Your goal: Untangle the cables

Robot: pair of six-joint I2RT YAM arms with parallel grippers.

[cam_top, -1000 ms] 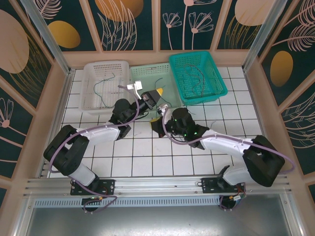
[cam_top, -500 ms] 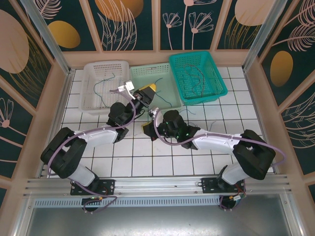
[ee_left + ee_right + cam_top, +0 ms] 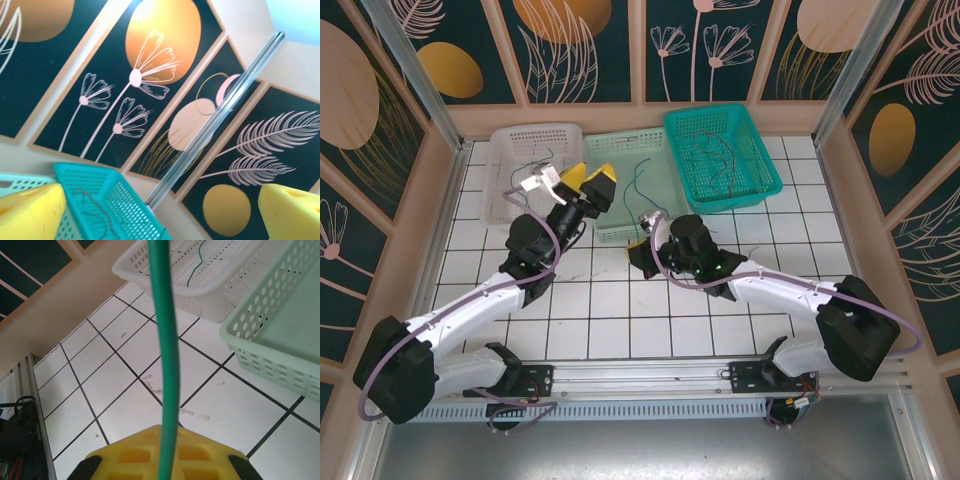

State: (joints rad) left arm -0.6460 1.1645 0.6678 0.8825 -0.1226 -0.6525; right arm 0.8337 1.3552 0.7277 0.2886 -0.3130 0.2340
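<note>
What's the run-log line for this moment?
left claw: open, empty | right claw: shut on green cable, above tiles | teal basket: other cables inside

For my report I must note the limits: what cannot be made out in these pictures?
- Right wrist view: the green cable runs off the top edge, far end unseen.
- Top view: cables in the teal basket are too thin to count or trace.
- Left wrist view: bottom edge cuts off most of the teal basket.
</note>
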